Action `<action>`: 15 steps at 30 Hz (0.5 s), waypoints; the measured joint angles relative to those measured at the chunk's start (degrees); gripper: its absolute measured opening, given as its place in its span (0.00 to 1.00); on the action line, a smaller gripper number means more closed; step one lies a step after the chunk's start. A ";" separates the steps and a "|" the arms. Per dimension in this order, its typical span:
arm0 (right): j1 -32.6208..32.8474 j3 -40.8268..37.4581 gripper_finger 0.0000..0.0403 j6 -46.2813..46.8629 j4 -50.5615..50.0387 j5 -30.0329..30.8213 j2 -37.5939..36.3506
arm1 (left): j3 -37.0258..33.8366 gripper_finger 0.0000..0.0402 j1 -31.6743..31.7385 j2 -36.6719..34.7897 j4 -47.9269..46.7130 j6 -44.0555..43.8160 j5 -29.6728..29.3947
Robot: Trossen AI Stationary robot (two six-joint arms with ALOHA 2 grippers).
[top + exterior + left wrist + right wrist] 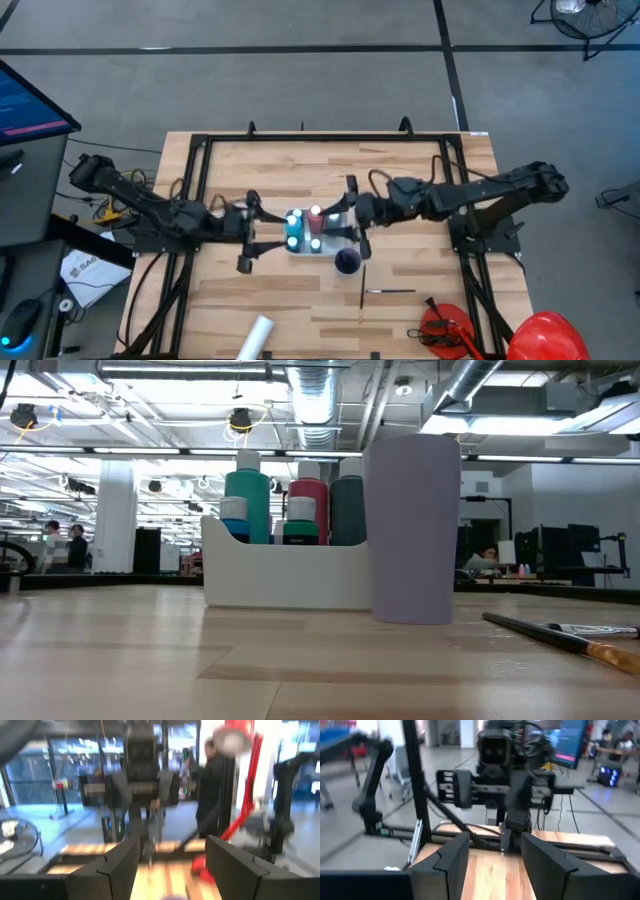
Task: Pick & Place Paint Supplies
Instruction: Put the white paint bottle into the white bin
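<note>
Bottles [304, 231] in caddy [322, 246], below L fingers [248, 228] & R fingers [355, 215]

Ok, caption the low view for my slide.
Paint bottles stand upright in a white caddy beside a lavender cup; a brush lies on the table.

Left tool [252, 232] and right tool [357, 218] face each other, seemingly parted.

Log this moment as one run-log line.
left gripper: high above table, open | right gripper: high above table | white caddy: holds paint bottles | brush: on table
</note>
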 joint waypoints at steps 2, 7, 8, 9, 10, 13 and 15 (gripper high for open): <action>-1.04 0.00 0.43 4.70 0.03 0.00 -0.99 | 0.00 0.55 0.07 -0.98 4.04 -0.41 0.00; -2.27 0.00 0.43 20.17 -0.30 -0.02 -2.30 | 0.00 0.54 0.07 -2.14 12.80 -16.37 -0.31; -2.22 0.00 0.42 23.31 -0.43 -0.05 -2.47 | 0.00 0.54 0.05 -2.14 14.23 -19.36 -0.64; -1.91 0.00 0.42 26.79 -0.42 -0.22 -2.77 | 0.01 0.53 -0.22 -2.07 15.65 -21.71 -0.81; -1.45 0.00 0.41 30.49 -0.40 -0.50 -3.10 | 0.14 0.52 -0.79 -1.96 16.60 -24.07 -1.23; 0.09 0.00 0.41 39.14 -0.37 -2.61 -4.11 | 1.99 0.49 -3.11 -1.40 16.56 -28.40 -3.59; 0.77 -0.02 0.40 41.61 -0.39 -3.62 -5.17 | 4.09 0.47 -3.99 -0.44 16.48 -29.71 -3.52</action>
